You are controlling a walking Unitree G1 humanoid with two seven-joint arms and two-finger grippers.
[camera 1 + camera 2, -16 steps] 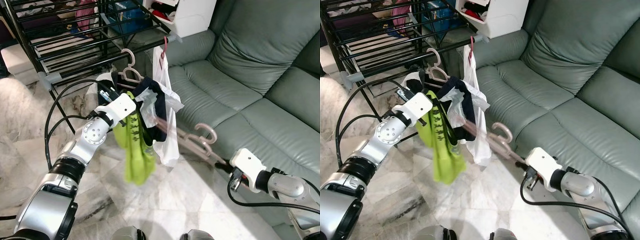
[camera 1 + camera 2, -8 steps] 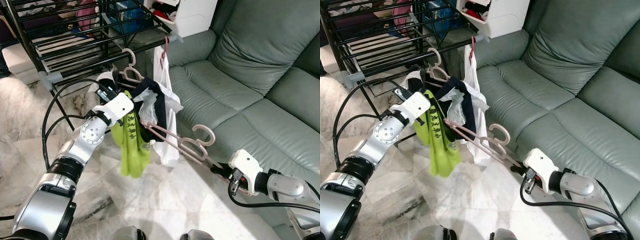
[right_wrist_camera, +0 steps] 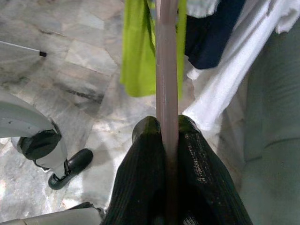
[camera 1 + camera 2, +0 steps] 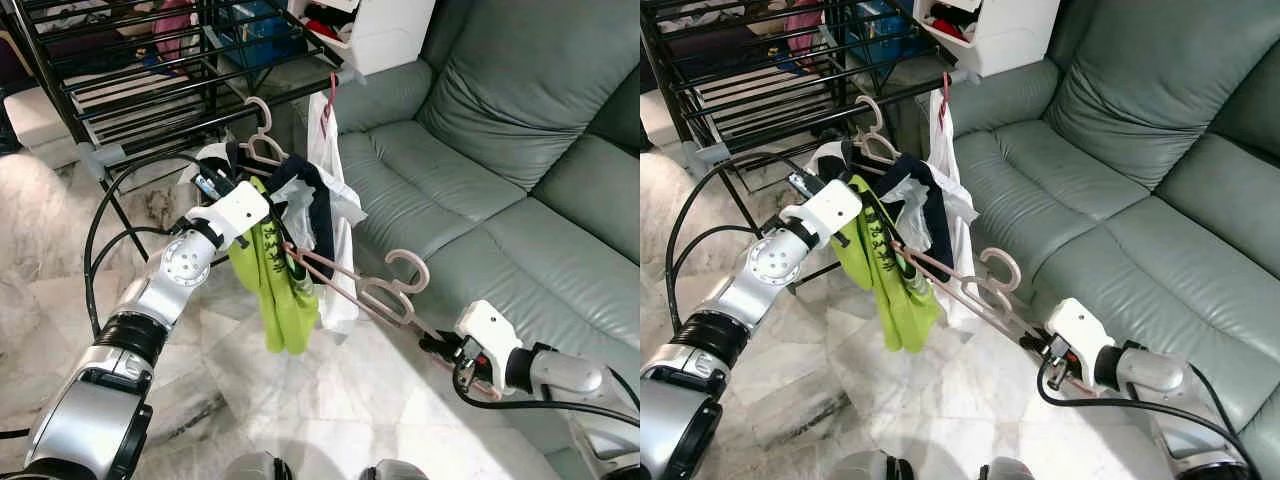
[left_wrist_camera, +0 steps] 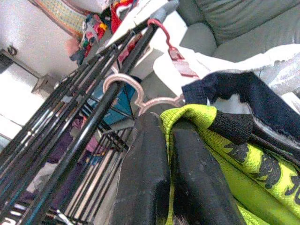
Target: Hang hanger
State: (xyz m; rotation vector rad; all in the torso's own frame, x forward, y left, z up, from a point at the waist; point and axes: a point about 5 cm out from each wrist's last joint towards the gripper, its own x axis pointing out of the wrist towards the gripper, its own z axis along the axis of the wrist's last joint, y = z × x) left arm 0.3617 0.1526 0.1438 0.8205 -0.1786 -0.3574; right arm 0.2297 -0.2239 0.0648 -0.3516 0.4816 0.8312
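A pink hanger (image 4: 372, 291) lies tilted in the air between my two arms, hook (image 4: 408, 264) upward. My right gripper (image 4: 441, 349) is shut on its lower end, seen close up as a pink bar (image 3: 167, 70) between the black fingers (image 3: 145, 154). The hanger's far arm ends in front of a lime-green garment (image 4: 278, 290). That garment hangs from my left gripper (image 4: 258, 196), which is shut on its top edge (image 5: 187, 117). Navy cloth (image 4: 318, 205) and white cloth (image 4: 338, 215) bunch beside it. The black drying rack (image 4: 150, 95) stands just behind.
On the rack's front bar hang another pink hanger (image 4: 262, 146) and a red hanger (image 4: 328, 92) carrying the white garment. A grey-green sofa (image 4: 500, 160) spans the right side. A white storage unit (image 4: 385, 30) sits behind it. Marble floor (image 4: 330, 410) lies below.
The right gripper has shifted slightly left with the hanger, whose far arm is still in front of the green garment. The green garment has swung and hangs a little more to the right.
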